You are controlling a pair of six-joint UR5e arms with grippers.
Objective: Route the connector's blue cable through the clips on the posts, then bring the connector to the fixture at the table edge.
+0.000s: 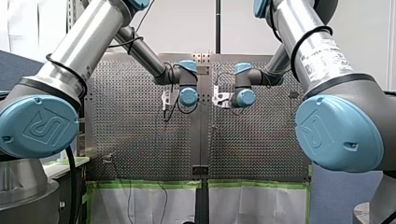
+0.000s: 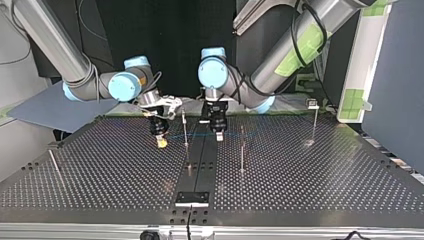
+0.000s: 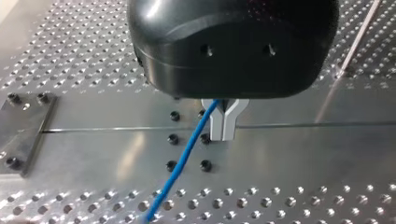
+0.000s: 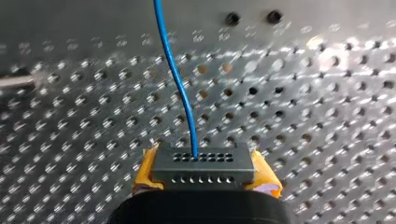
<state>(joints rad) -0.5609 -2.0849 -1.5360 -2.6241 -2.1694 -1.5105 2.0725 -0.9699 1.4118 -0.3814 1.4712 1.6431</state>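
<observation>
The front view was bright, with a pale wall (image 1: 187, 28) behind the arms. In the top view light fell from above on the perforated table (image 2: 310, 170), and the background was dark. In the left wrist view broad pale glare lay on the metal, and the black body of my left gripper (image 3: 223, 122) carried small highlights. In the right wrist view the rims of the holes glittered.

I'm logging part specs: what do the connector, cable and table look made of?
Connector: dark grey, matt, with moulded rows of holes, so likely plastic. Cable: smooth blue jacket that bends freely, probably PVC or rubber. Table: bright perforated plate with glare, evidently metal, perhaps aluminium.
</observation>
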